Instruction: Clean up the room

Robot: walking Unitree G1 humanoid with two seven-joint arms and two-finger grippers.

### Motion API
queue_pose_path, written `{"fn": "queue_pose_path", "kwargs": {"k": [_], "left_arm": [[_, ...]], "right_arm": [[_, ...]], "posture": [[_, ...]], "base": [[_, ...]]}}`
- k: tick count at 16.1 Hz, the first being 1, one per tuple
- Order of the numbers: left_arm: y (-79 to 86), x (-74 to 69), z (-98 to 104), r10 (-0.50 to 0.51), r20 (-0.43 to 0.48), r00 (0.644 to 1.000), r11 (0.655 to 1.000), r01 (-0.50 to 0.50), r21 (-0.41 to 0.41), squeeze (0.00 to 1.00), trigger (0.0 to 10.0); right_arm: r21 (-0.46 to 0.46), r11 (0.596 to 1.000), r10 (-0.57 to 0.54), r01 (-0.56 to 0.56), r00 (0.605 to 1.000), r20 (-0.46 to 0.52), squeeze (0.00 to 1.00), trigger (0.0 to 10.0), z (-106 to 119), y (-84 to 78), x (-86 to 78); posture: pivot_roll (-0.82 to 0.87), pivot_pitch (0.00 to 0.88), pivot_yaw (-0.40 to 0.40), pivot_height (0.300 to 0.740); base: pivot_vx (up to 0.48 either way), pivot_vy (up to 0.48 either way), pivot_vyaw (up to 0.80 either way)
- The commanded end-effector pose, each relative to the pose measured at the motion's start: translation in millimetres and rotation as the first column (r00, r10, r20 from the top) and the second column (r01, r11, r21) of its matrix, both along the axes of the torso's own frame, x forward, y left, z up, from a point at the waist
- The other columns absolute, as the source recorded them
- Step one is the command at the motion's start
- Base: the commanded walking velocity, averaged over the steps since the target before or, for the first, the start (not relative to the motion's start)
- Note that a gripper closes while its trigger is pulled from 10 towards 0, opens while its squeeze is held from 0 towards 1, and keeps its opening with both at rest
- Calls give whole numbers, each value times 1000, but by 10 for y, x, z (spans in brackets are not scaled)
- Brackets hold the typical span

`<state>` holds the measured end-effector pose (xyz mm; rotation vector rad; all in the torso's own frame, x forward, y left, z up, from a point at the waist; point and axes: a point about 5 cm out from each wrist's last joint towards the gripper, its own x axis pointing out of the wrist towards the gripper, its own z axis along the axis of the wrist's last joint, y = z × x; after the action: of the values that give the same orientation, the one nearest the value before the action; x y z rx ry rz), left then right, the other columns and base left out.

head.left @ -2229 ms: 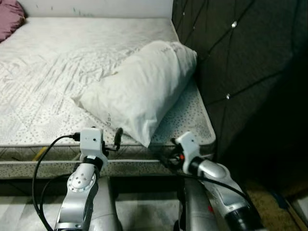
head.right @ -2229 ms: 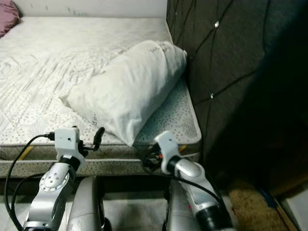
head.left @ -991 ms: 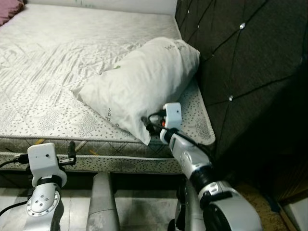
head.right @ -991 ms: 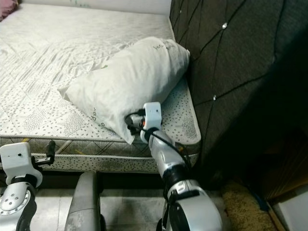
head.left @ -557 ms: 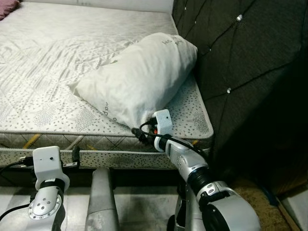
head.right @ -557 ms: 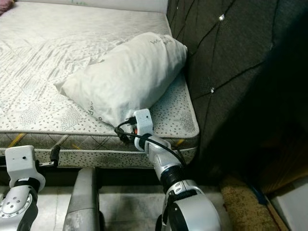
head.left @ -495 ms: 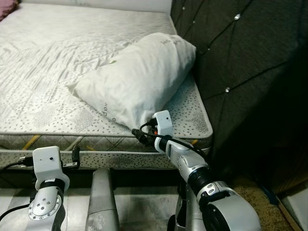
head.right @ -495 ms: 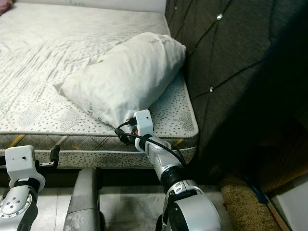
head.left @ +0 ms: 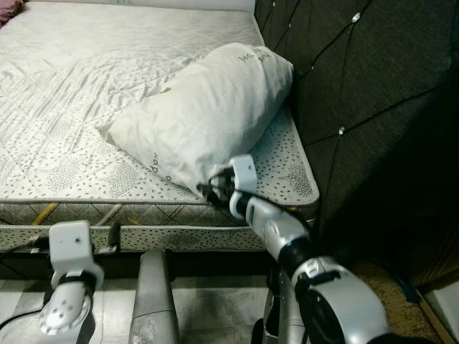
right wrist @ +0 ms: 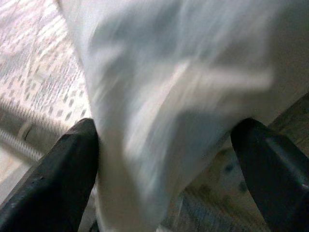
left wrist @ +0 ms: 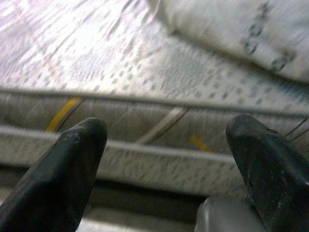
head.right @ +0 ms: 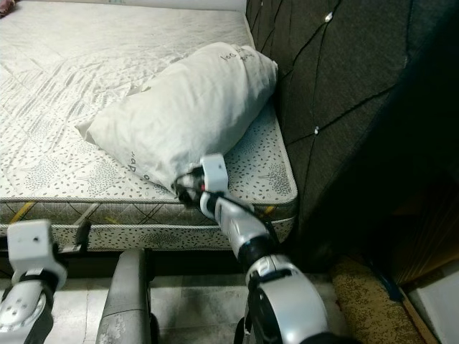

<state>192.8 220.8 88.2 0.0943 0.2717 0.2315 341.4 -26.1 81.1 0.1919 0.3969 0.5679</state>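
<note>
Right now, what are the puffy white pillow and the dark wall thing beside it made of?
The puffy white pillow looks like soft, wrinkly matte cloth stuffed with filling. The dark tufted headboard looks like padded woven fabric, dented by shiny studs; its exact cloth is unclear.

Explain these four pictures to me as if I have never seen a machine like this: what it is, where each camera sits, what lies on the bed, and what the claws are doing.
This is a walking humanoid robot with two silver arms, each ending in a two-fingered black claw. The two wide pictures come from cameras in its head, looking down at a bed. The two close-ups come from cameras on its wrists, looking along the fingers. On the mattress lies a white pillow, beside a dark padded headboard. The right claw is open, its fingers either side of the pillow's near corner, not yet closed on it. The left claw is low, open, holding nothing, facing the mattress edge.
</note>
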Motion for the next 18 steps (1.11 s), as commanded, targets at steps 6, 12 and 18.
{"fn": "queue_pose_path", "kwargs": {"k": [6,12,18], "left_arm": [[33,-29,0,6,-9,1000,1000,-6,17,0,10000],[72,-242,39,44,-27,999,999,-43,27,0,10000],[53,-356,66,51,-46,998,998,-50,27,0,10000]], "right_arm": [[168,985,-8,28,993,-115,0,10000,248,666,-74],[243,964,132,-111,989,-73,0,10000,321,918,-202],[280,944,193,-175,981,-37,0,10000,362,1024,-268]], "posture": [[286,0,-61,500],[332,78,-79,500],[344,109,-76,465]], "base": [[0,0,0],[0,0,0],[0,0,0]]}}
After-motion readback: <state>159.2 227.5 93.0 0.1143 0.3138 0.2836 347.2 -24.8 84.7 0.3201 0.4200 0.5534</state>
